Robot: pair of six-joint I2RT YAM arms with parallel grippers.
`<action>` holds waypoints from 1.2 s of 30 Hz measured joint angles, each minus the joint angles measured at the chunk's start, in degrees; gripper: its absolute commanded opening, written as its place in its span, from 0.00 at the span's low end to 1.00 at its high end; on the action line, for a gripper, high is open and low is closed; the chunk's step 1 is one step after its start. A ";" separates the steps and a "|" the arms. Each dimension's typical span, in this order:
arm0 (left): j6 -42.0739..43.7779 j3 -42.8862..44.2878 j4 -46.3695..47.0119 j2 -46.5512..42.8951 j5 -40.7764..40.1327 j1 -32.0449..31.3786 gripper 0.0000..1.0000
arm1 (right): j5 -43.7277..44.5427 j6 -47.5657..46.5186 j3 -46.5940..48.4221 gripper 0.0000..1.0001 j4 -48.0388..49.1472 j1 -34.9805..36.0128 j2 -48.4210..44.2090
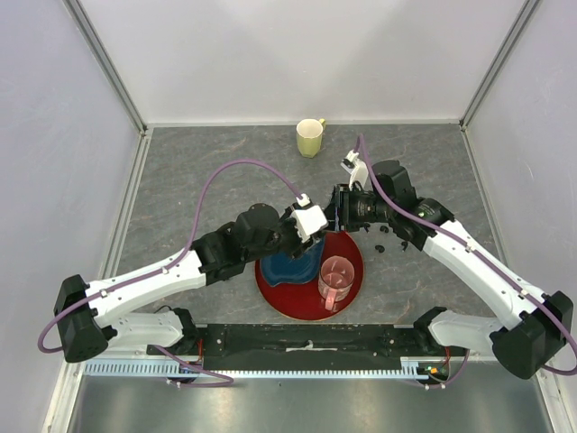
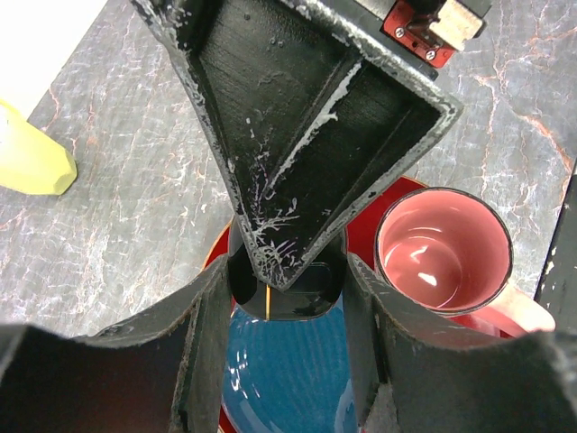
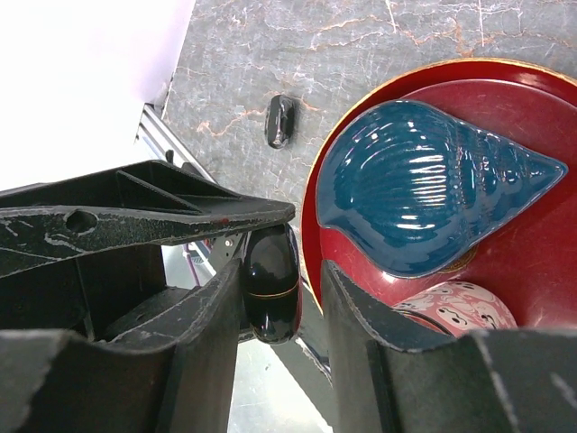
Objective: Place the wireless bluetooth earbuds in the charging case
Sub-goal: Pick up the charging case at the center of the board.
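A glossy black charging case (image 2: 306, 293) with a thin gold seam sits closed between my left gripper's (image 2: 287, 271) fingers, which are shut on it above the blue dish. It also shows in the right wrist view (image 3: 270, 289). My right gripper (image 3: 281, 271) is open around the same case, with one finger against it and a gap on the other side. In the top view both grippers meet over the plate's far edge, the left (image 1: 315, 233) and the right (image 1: 338, 209). Four tiny black pieces (image 1: 380, 248), like earbuds, lie right of the plate.
A red plate (image 1: 354, 271) holds a blue shell-shaped dish (image 1: 287, 267) and a pink cup (image 1: 336, 280). A yellow cup (image 1: 310, 137) stands at the back. A small black oblong piece (image 3: 279, 120) lies on the table beside the plate; I cannot tell what it is.
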 measured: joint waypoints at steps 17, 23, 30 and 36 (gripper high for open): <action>0.50 0.20 -0.15 0.66 -0.52 -0.20 0.13 | -0.07 -1.16 0.17 0.10 -0.02 0.22 0.79; 0.50 0.22 -0.04 0.66 -0.70 -0.26 0.32 | 0.02 -1.42 0.22 0.01 0.00 0.22 0.79; 0.48 -0.15 0.46 0.13 -1.33 -0.35 0.69 | 0.42 -1.11 0.22 0.00 0.59 0.24 0.70; 0.31 -1.84 4.11 -3.23 -2.64 -0.42 0.85 | 2.97 0.57 0.22 0.00 0.90 0.20 0.52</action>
